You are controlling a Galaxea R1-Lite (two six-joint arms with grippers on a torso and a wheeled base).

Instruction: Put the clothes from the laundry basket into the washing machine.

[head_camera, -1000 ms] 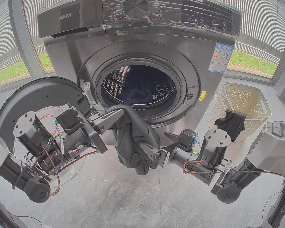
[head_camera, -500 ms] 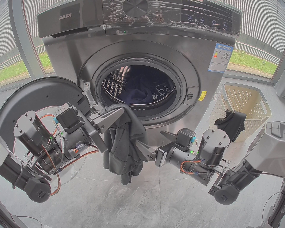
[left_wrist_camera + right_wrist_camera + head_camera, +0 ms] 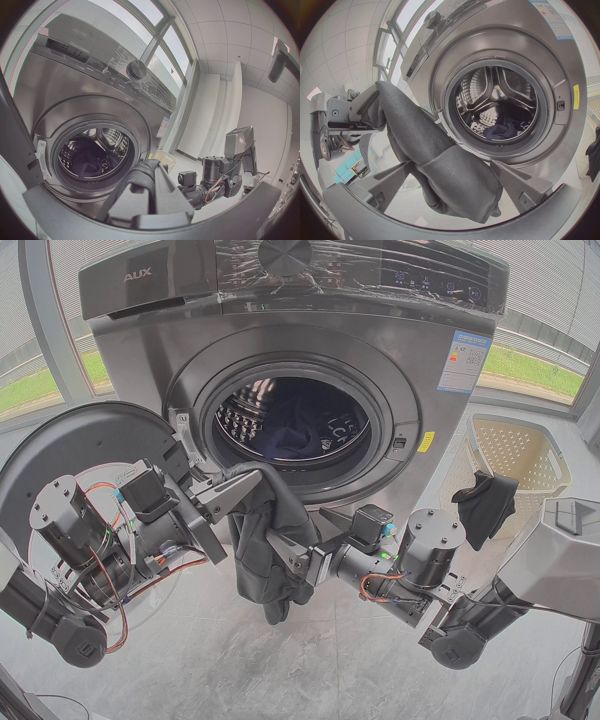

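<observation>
A dark grey garment (image 3: 269, 565) hangs just below the washing machine's open drum (image 3: 294, 421). My left gripper (image 3: 240, 484) is shut on the garment's upper edge, close to the lower left of the drum's rim. My right gripper (image 3: 284, 552) is open, its two fingers spread on either side of the hanging cloth (image 3: 437, 156). In the right wrist view the cloth lies between the right gripper's (image 3: 450, 178) fingers, and the left gripper (image 3: 362, 109) pinches its top. Dark blue clothes (image 3: 294, 427) lie inside the drum. A black garment (image 3: 484, 502) is draped over the rim of the laundry basket (image 3: 531, 452).
The round machine door (image 3: 75, 440) stands swung open on the left, behind my left arm. The cream perforated basket sits on the floor right of the machine. Grey tiled floor (image 3: 250, 665) lies open below both arms.
My right arm has moved left and a little up, closer under the drum opening. The garment's bunched lower part has dropped and now hangs straighter beneath the left gripper, which stayed put.
</observation>
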